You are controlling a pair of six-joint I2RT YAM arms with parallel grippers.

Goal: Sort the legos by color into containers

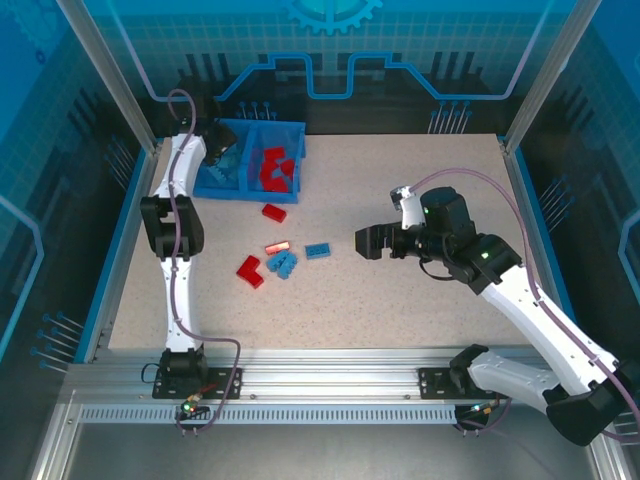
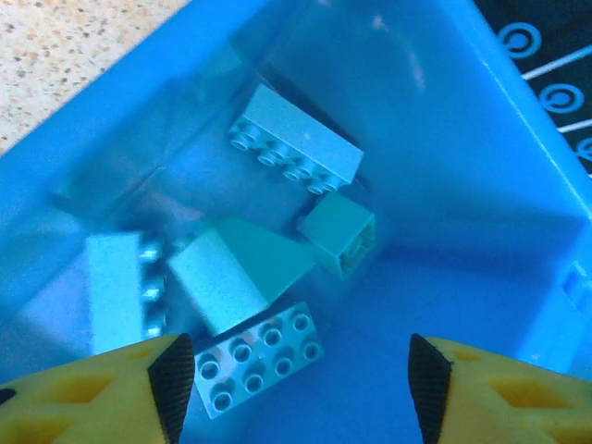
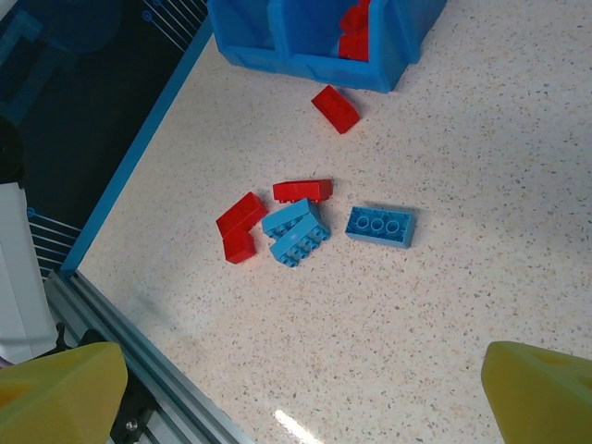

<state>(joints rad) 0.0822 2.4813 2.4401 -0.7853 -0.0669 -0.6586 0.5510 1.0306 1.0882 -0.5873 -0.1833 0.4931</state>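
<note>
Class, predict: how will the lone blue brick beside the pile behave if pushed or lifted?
The blue brick looks like rigid plastic, so probably won't flex. Lying flat and boxy, it should slide, not roll. Likely light, being small.

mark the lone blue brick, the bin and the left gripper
lone blue brick (image 3: 380, 226): right wrist view, upper face
bin (image 3: 314, 67): right wrist view, front wall
left gripper (image 2: 301, 375): left wrist view, between fingertips
</note>
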